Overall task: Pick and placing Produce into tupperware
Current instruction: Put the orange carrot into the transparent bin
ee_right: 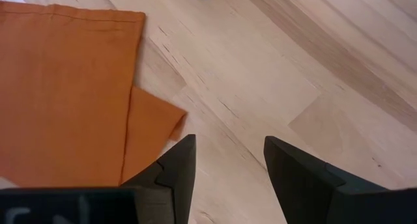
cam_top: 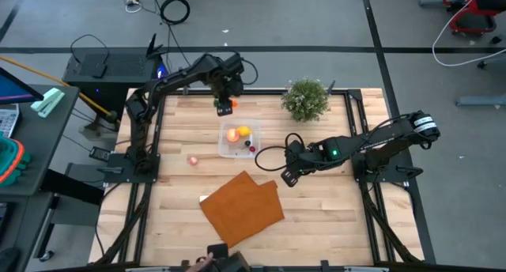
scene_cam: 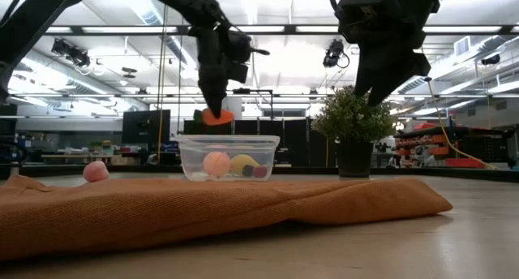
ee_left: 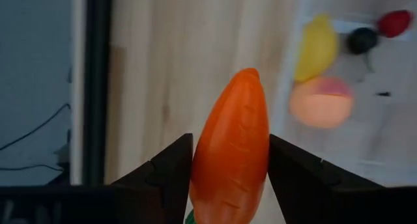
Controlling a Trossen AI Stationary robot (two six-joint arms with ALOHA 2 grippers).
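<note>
My left gripper [ee_left: 229, 178] is clamped on a carrot [ee_left: 231, 149], hanging it over the desk's [cam_top: 332, 217] far edge, just beyond the tupperware [cam_top: 239, 139] mid-desk. Lemon [ee_left: 315, 47], peach [ee_left: 322, 101] and small red bits sit inside. A pink piece [cam_top: 192, 160] lies left of it. My right gripper [ee_right: 225, 160] hovers spread and empty beside the orange mat [cam_top: 241, 205]. Plant [cam_top: 306, 99] at the far edge, cables on the grey floor.

Light wooden table [cam_top: 174, 189], plank top with visible grain, framed by dark rails. Resting directly on it: a clear tupperware [cam_top: 239, 141] near the centre; a bushy potted plant [cam_top: 306, 98] toward the far edge; a flat orange-brown mat [cam_top: 243, 206] toward the near edge, lying askew with one corner folded; a single pink piece of produce [cam_top: 193, 160] beside the tupperware, apart from it.
</note>
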